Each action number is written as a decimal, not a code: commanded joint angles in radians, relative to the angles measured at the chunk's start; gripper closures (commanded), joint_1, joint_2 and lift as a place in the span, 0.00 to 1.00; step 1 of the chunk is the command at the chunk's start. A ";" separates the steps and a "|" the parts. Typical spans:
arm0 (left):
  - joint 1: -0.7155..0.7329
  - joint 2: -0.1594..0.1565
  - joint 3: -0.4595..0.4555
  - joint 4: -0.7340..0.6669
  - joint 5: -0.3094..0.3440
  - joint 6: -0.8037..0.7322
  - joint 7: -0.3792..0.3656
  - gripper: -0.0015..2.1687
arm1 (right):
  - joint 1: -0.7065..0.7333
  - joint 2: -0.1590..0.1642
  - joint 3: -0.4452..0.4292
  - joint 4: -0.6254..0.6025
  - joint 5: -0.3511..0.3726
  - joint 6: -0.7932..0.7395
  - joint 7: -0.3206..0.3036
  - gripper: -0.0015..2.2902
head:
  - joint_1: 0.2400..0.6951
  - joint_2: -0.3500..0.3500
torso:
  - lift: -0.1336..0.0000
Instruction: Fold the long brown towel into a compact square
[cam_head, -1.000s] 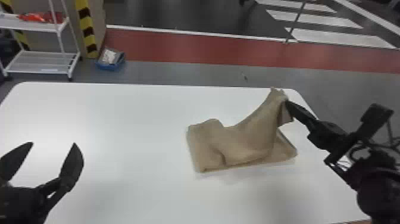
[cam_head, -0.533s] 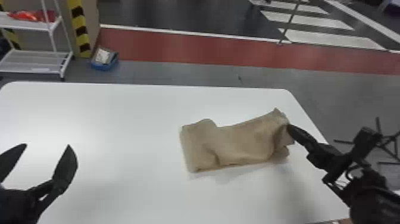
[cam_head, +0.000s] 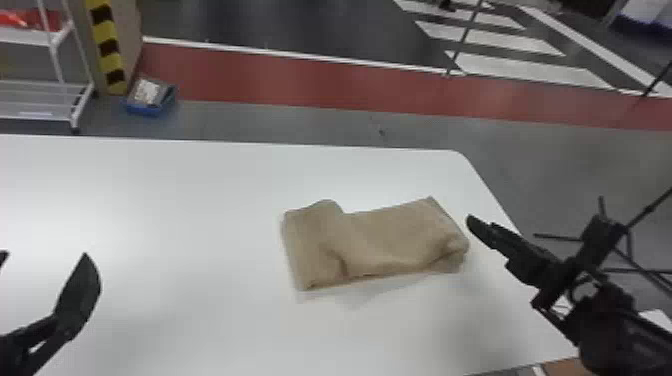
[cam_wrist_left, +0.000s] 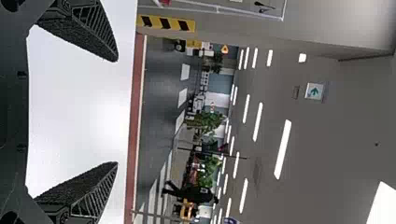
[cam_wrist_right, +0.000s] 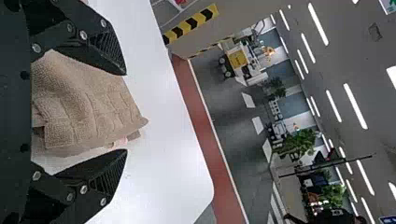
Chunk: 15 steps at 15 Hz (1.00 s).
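Gaping right gripper (cam_head: 475, 226) beside towel (cam_head: 392, 237)

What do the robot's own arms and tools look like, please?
The left tool and right tool are black, each with two ribbed fingers tapering to a tip. Round silvery screw heads dot the right tool's linkages. The right arm is black and bulky, with a dark cable looping beside it.
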 joint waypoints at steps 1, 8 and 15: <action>0.003 -0.003 -0.001 -0.002 -0.001 0.000 -0.002 0.04 | 0.000 0.000 0.000 0.000 0.007 0.011 0.000 0.03 | 1.00 0.09 | 0.08; 0.003 -0.003 0.000 -0.006 -0.006 0.021 -0.098 0.04 | -0.002 -0.002 -0.034 0.025 0.009 0.008 0.000 0.04 | 1.00 0.06 | 0.08; -0.022 -0.003 -0.162 -0.028 -0.209 0.058 -0.121 0.05 | -0.028 -0.028 -0.018 0.050 0.030 0.023 0.005 0.05 | 1.00 0.00 | 0.08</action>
